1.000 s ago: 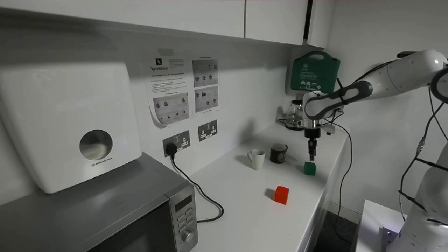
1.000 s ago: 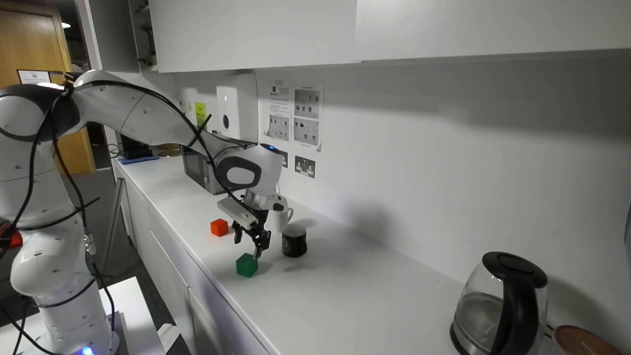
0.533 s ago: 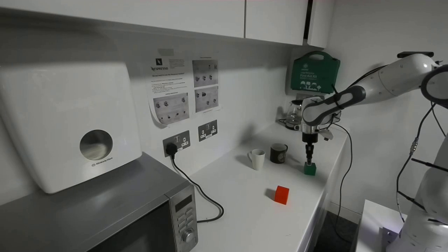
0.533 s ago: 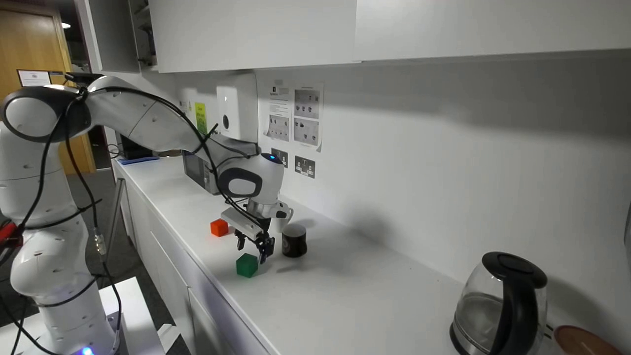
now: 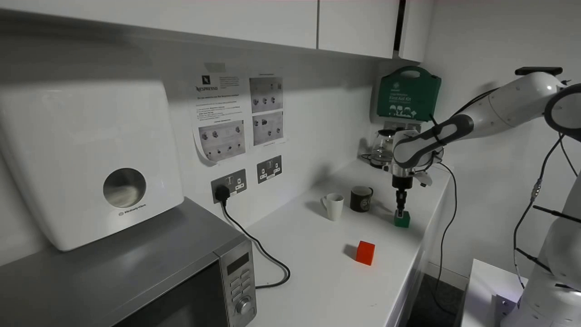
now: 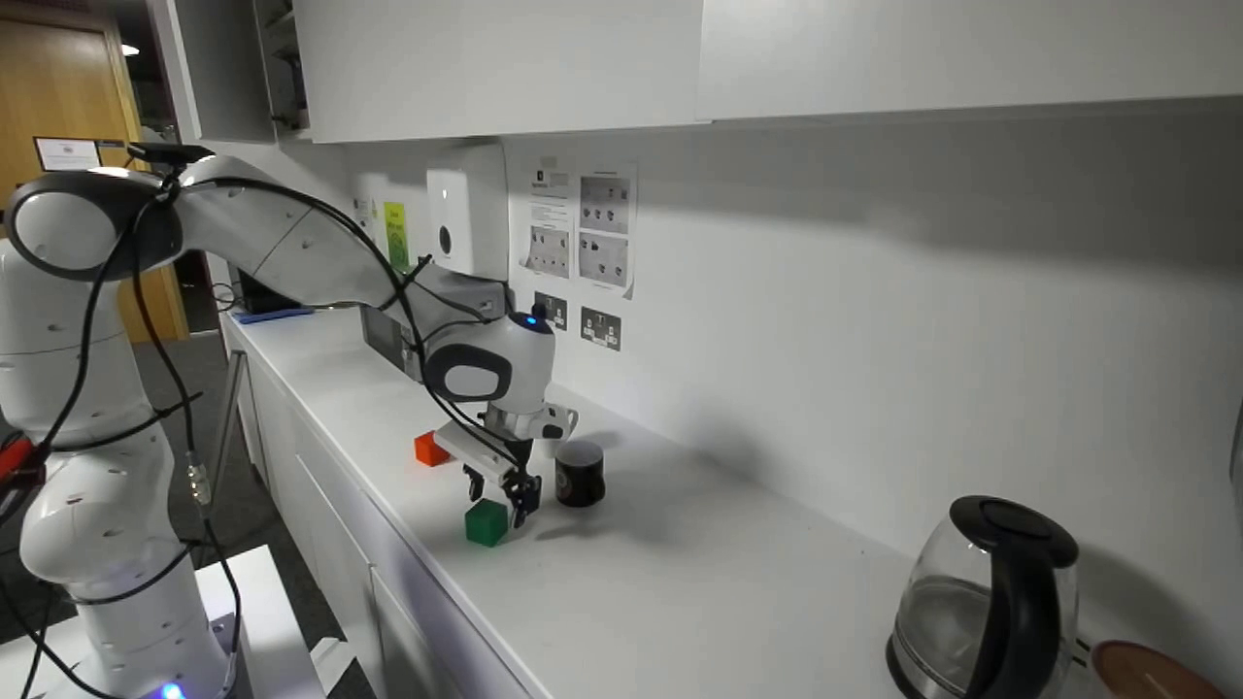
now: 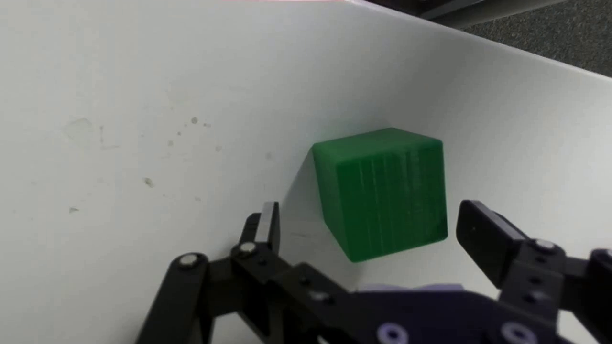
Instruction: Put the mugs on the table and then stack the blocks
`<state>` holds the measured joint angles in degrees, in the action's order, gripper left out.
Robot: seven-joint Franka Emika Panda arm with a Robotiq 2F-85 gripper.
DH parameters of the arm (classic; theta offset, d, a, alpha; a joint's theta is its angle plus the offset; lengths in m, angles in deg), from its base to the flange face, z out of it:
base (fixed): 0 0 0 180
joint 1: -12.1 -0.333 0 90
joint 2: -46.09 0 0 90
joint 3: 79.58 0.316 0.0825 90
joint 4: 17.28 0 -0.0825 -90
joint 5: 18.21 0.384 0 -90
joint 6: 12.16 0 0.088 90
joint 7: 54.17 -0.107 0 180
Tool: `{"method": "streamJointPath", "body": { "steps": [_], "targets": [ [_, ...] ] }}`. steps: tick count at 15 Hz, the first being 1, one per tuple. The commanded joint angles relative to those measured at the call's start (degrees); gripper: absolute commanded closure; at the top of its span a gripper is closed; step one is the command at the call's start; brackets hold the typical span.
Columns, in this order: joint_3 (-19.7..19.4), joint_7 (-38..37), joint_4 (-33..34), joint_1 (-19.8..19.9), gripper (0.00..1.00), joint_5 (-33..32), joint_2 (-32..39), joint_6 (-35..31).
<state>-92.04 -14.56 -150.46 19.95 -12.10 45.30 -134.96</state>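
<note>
The green block (image 5: 402,220) sits on the white countertop (image 5: 317,277) near its front edge; it also shows in an exterior view (image 6: 485,523). My gripper (image 7: 369,206) is open and points down, low over the counter. In the wrist view the green block (image 7: 387,191) stands between and just beyond the fingertips, with gaps on both sides. The red block (image 5: 365,253) lies apart on the counter, also visible in an exterior view (image 6: 428,449). The white mug (image 5: 334,207) and dark mug (image 5: 361,200) stand upright on the counter near the wall. The arm partly hides the white mug in an exterior view.
A microwave (image 5: 159,254) with a black power cable (image 5: 272,259) stands on the counter. A glass kettle (image 6: 986,602) stands at the opposite end. A green first aid box (image 5: 408,93) hangs on the wall. Cupboards (image 6: 505,68) overhang the counter.
My gripper has come down from above the green block to beside it, shifting slightly toward the wall side. The gripper stays open. The blocks and mugs have not moved.
</note>
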Motion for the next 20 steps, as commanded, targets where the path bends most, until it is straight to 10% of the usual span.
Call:
{"method": "streamJointPath", "body": {
  "steps": [1, 20],
  "targets": [
    [0.2, 3.1, -1.9, 1.4, 0.0, -0.1, -1.3, -2.2],
    [0.6, 3.4, -1.9, 1.5, 0.0, -2.9, 0.3, -4.4]
  ]
}}
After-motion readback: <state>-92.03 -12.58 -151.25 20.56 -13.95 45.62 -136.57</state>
